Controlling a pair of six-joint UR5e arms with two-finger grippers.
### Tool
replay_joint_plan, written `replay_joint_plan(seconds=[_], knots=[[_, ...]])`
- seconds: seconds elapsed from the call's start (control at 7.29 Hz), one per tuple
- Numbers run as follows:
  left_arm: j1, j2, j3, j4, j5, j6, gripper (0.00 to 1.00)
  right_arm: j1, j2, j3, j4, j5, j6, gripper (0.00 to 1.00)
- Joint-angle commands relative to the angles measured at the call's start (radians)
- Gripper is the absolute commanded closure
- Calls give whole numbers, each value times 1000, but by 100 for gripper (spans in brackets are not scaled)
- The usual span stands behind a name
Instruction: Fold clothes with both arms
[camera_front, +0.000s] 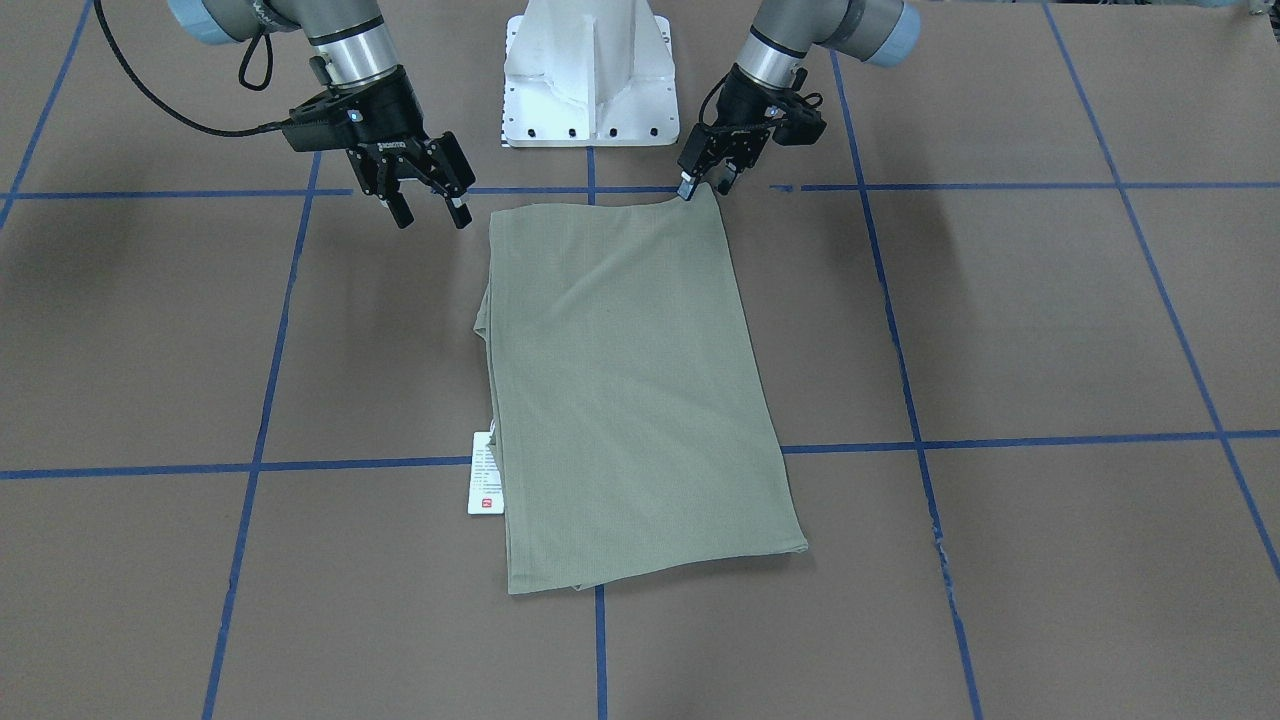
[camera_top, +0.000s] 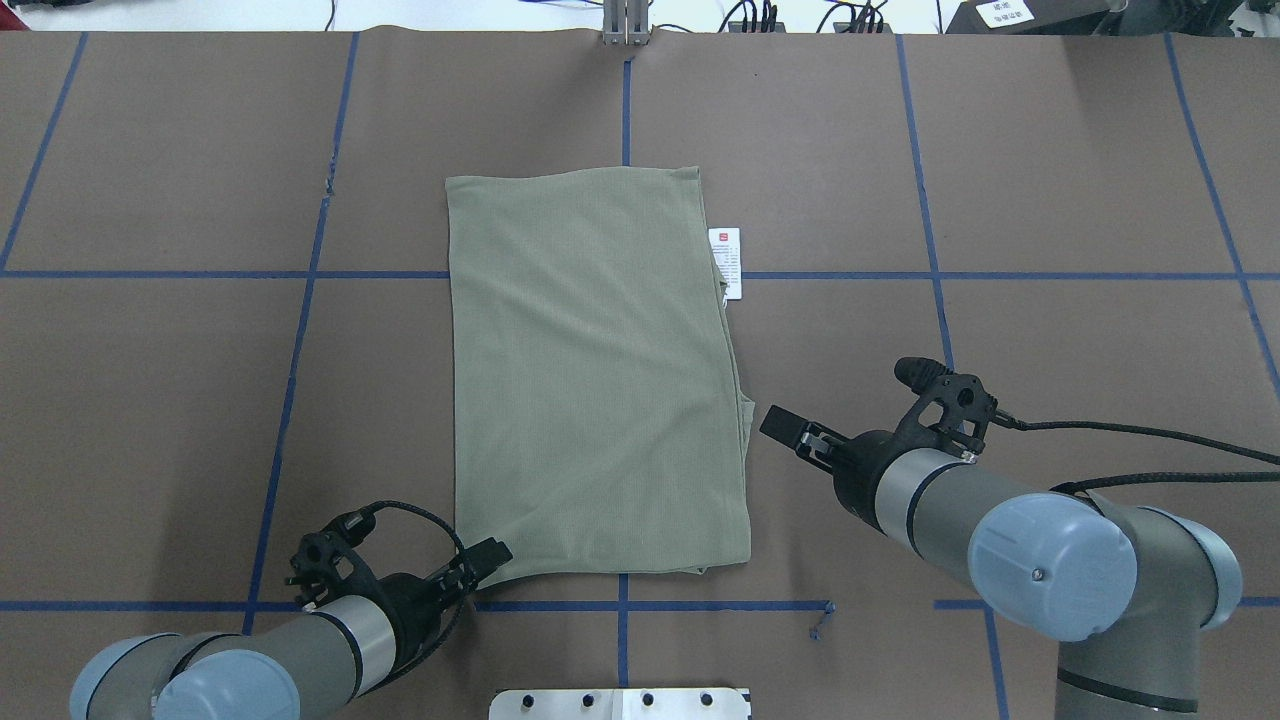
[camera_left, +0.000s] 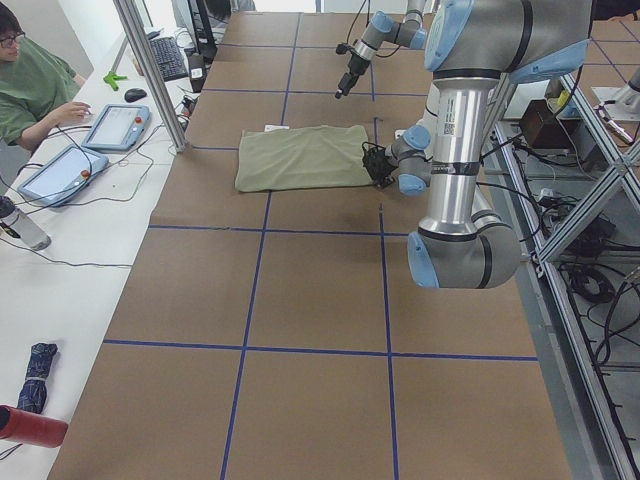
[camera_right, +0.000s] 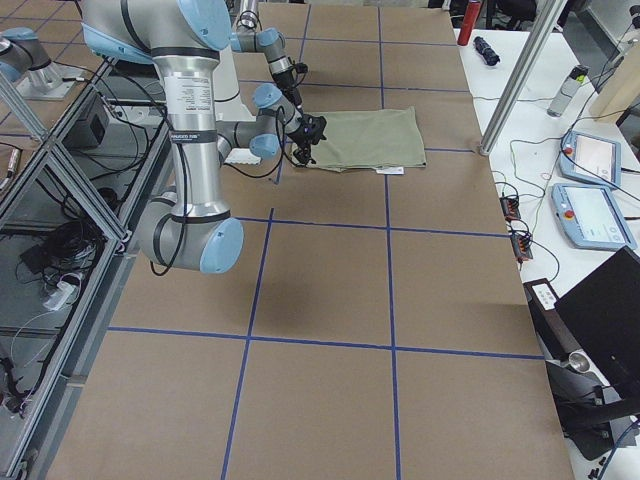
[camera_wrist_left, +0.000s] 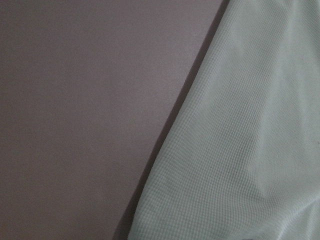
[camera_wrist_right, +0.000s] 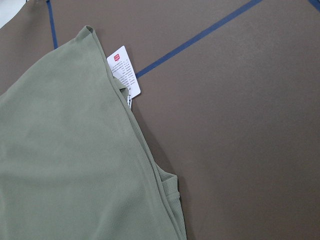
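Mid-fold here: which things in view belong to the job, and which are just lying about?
Job: green shirt, its hang tag, left hand at a shirt corner, right hand open beside the shirt.
Lying about: white pedestal, tablet, clear bottle, both on the side bench.

Folded green shirt (camera_left: 300, 158) lying flat on the brown surface (camera_left: 320, 290), which is gridded with blue tape. A white tag (camera_left: 277, 128) lies at the shirt's far edge. The near left arm (camera_left: 462, 150) rises right of the shirt, with the left claw (camera_left: 378, 165) at the shirt's right edge. The right claw (camera_left: 345, 88) hangs beyond the shirt, apart from it. Left of the shirt are a metal post (camera_left: 150, 70), two tablets (camera_left: 115, 125) and a seated person (camera_left: 30, 80).
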Motion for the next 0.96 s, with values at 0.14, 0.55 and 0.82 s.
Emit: replay_joint_plan(seconds=[0.14, 0.55, 0.82], knots=[[0, -4, 6, 0, 1, 2, 62, -6, -1, 0, 0, -10, 1, 0], [-6, -2, -8, 0, 1, 15, 100, -37, 13, -9, -6, -30, 53, 6], [-11, -2, -9, 0, 1, 15, 100, -94, 115, 3, -258, -36, 267, 17]])
